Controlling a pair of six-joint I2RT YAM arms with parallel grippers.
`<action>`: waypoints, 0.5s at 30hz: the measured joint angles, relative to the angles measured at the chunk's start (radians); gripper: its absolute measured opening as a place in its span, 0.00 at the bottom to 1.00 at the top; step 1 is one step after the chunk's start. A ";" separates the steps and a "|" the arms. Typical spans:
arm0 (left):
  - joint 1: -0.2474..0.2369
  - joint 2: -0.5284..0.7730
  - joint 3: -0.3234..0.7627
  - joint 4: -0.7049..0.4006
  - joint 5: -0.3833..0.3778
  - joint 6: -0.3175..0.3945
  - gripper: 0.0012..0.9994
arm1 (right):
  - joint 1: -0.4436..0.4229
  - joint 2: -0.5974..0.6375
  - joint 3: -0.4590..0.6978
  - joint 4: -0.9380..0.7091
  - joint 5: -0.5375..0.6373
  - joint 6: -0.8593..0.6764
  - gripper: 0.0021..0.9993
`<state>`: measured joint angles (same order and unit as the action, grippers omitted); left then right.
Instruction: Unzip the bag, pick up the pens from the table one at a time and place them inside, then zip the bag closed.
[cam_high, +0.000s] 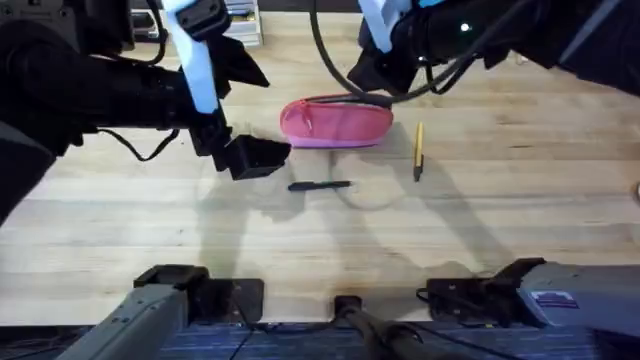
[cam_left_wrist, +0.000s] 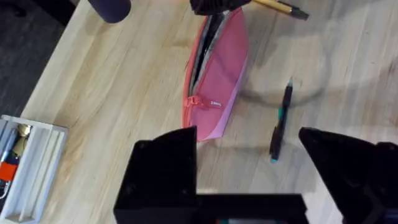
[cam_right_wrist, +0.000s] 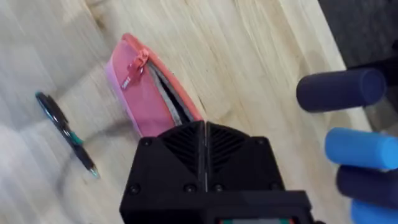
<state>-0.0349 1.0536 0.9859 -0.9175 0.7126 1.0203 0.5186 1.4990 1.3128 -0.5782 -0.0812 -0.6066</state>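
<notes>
Bag (cam_high: 336, 123) unzipped, on table (cam_high: 520, 210) | black pen (cam_high: 320, 185) just beside left hand (cam_left_wrist: 249, 168), fingers apart, long axis running away from hand; nearer arm: left | yellow pen (cam_high: 418, 150) beyond bag's end | right hand (cam_right_wrist: 205, 134) fingers together, at bag's far end.

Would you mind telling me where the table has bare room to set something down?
Bare table lies between the black pen and the arm bases, and right of the yellow pen. It is crowded around the pink bag, flanked by the left claw and right claw.
</notes>
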 joint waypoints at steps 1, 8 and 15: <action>0.000 0.000 0.000 0.000 -0.002 -0.001 0.99 | 0.000 0.000 0.000 -0.003 0.000 -0.028 0.03; 0.000 0.000 0.000 -0.003 -0.003 -0.004 0.99 | 0.000 0.000 0.000 -0.064 -0.007 -0.256 0.03; 0.000 0.000 0.000 -0.005 -0.003 -0.004 0.99 | 0.000 0.012 0.003 -0.092 -0.025 -0.359 0.03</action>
<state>-0.0349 1.0538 0.9859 -0.9229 0.7094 1.0164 0.5186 1.5111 1.3158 -0.6702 -0.1059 -0.9660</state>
